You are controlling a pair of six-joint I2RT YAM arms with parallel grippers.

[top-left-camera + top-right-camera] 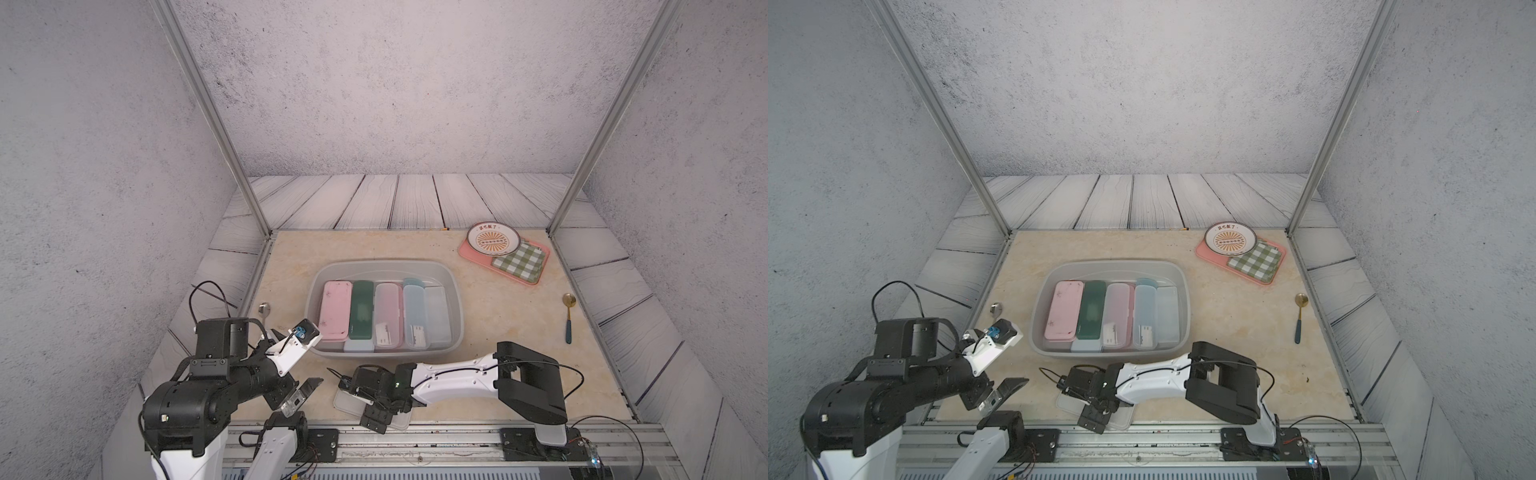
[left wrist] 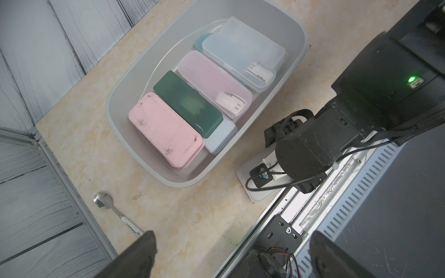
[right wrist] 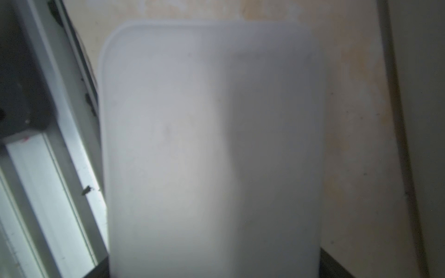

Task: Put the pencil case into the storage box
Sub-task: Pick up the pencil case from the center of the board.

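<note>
A white translucent pencil case [image 1: 344, 402] [image 1: 1064, 402] lies flat on the table just before the front rail, and it fills the right wrist view [image 3: 212, 132]. My right gripper [image 1: 375, 411] [image 3: 214, 269] reaches down over it, its dark fingers wide open around the case's two long sides. The grey storage box [image 1: 384, 264] [image 1: 1108, 263] [image 2: 115, 96] sits behind, at the table's middle, with several cases side by side in it. To the left my left gripper [image 1: 301, 397] [image 2: 232, 255] hangs above the table, open and empty.
A pink tray [image 1: 464, 250] with a plate [image 1: 493, 239] and a checked cloth stands at the back right. A gold spoon [image 1: 568, 316] lies right of the box, a silver spoon [image 1: 264, 309] [image 2: 103, 199] left of it. The metal rail [image 1: 415, 440] borders the front edge.
</note>
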